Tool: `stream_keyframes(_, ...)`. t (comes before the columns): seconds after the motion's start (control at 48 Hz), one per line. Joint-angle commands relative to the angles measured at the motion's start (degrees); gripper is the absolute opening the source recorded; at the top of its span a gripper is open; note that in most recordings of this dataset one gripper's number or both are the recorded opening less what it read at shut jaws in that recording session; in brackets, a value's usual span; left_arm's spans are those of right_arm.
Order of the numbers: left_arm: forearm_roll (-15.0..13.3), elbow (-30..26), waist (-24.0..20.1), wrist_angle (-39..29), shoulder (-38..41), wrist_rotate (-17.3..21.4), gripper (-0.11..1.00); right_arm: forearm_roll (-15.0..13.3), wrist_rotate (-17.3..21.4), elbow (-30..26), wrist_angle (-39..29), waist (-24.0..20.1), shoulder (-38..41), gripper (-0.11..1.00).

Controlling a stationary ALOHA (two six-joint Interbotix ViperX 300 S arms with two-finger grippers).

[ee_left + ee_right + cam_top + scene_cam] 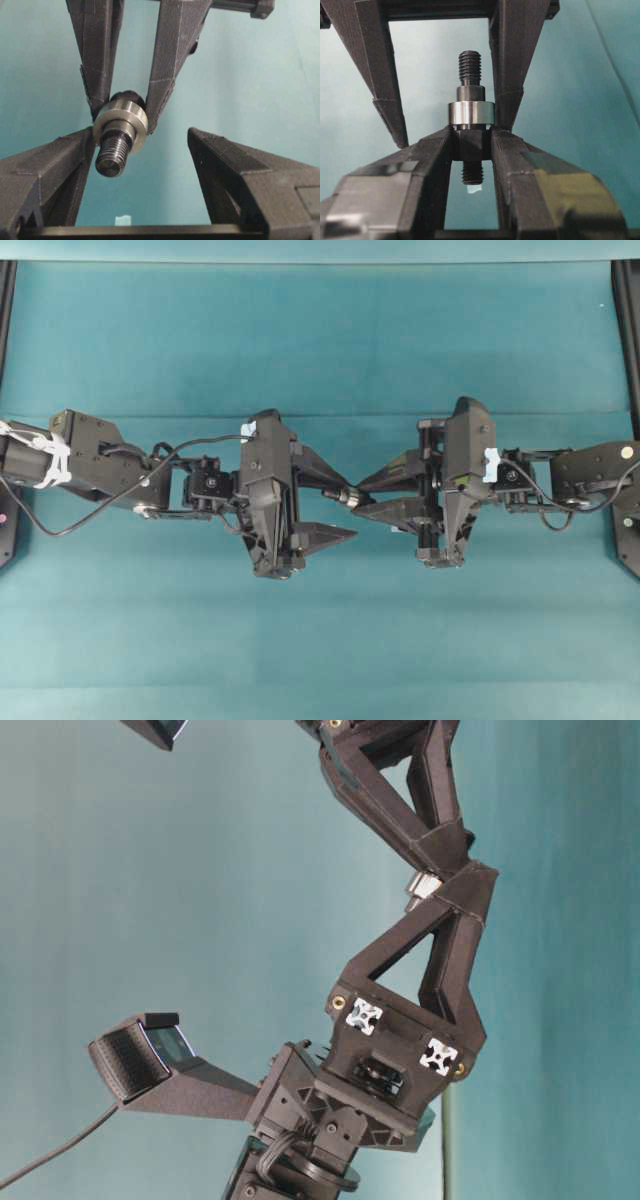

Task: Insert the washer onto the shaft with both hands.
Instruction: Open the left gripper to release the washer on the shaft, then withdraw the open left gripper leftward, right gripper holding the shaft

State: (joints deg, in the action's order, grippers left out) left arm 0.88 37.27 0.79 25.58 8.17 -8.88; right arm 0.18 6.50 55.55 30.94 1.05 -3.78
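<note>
Item: short dark grey stepped metal shaft [470, 90] with threaded ends, clamped at its collar by the black right gripper [470, 145], jaws closed on it.
Item: thick silvery metal washer [471, 113], seated around the shaft, resting just above the right fingertips.
Item: black left gripper [140, 135], jaws spread wide, one finger [65, 165] beside the washer, holding nothing.
Location: above the middle of the teal tabletop [320, 340].

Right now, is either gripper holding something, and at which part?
The right gripper clamps the shaft at its thick section, just behind the washer seated on it. The left gripper is open and grips nothing.
</note>
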Motion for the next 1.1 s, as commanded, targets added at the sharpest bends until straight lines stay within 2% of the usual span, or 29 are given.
stream_keyframes(0.0, 0.09, -0.44, -0.09, 0.26, -0.97, 0.09, 0.81, 0.18, -0.18, -1.05, 0.44, -0.09, -0.53, 0.00)
stream_keyframes(0.5, 0.18, 0.09, -0.18, -3.60, -2.20, 0.70, 0.81, 0.09, -0.26, -1.05, -0.09, -0.53, -0.53, 0.00)
stream_keyframes(1.083, 0.09, 6.33, -0.18, -4.13, -9.49, 0.35, 0.81, 0.09, -0.26, -0.88, -0.09, -0.70, -0.62, 0.00)
